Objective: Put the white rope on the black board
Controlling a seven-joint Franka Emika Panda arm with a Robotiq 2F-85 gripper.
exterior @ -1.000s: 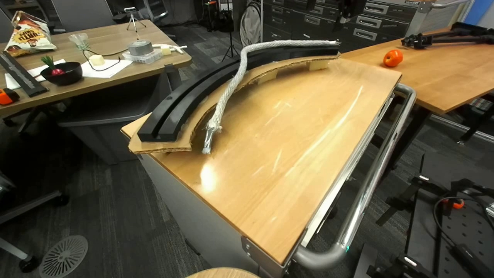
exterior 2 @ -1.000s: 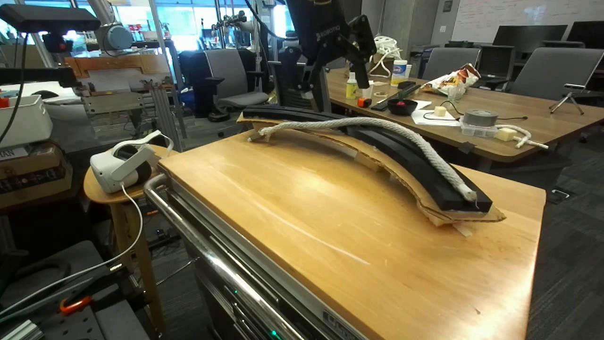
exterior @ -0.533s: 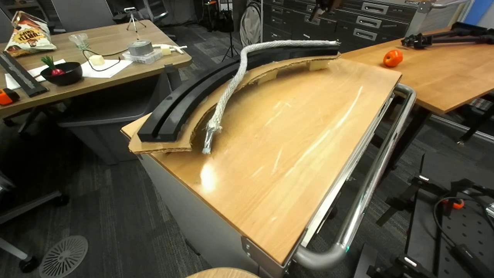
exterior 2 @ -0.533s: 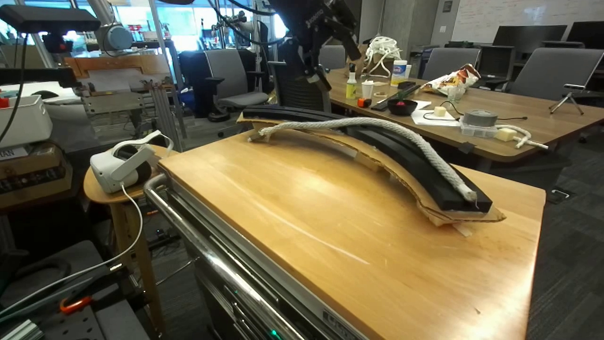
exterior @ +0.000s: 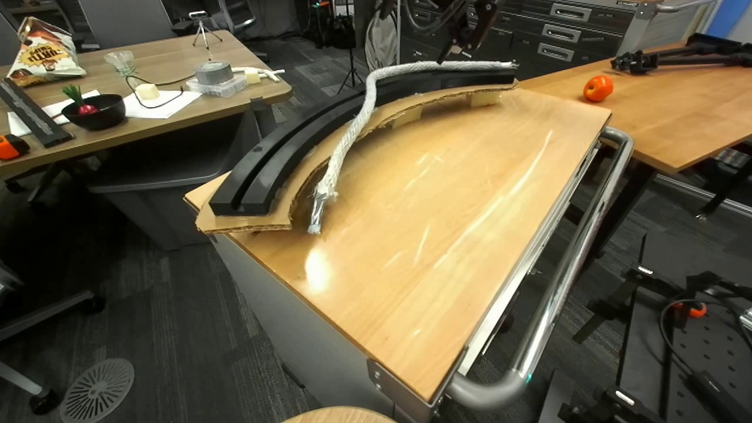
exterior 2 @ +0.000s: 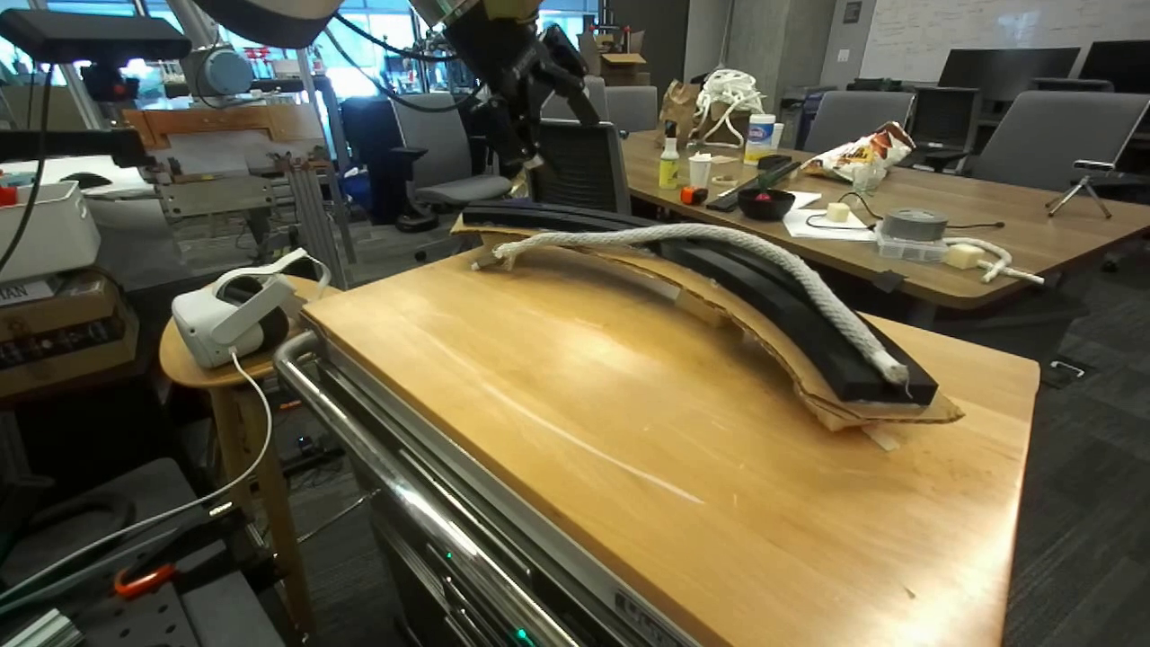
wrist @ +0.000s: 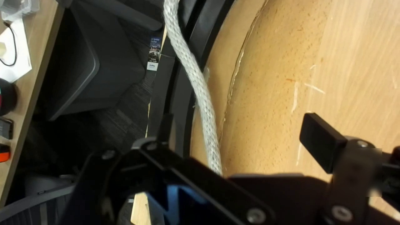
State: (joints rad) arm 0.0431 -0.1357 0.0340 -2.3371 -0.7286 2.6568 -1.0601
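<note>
The white rope [exterior: 351, 132] is a thick braided cord. In both exterior views one stretch lies along the black board [exterior: 258, 170]. The rest crosses the board's inner edge, and its frayed, taped end [exterior: 318, 211] hangs over the wooden tabletop. The rope also shows in an exterior view [exterior 2: 813, 279], its other end on the board's end. The board is a curved black strip with a groove. My gripper [exterior 2: 559, 144] is open, empty and above the board. In the wrist view the rope [wrist: 200, 87] passes between the spread fingers of my gripper [wrist: 243, 134], below them.
The board rests on a raised cardboard base [exterior: 247, 223] on the wooden cart top [exterior: 423, 223]. A metal handle [exterior: 564, 282] runs along one cart edge. A brown table [exterior 2: 988, 207] with a bowl, tape and chip bag stands beyond. A headset [exterior 2: 234, 310] sits on a stool.
My gripper has moved left in an exterior view and kept about the same height, staying open. The rope and board have not moved.
</note>
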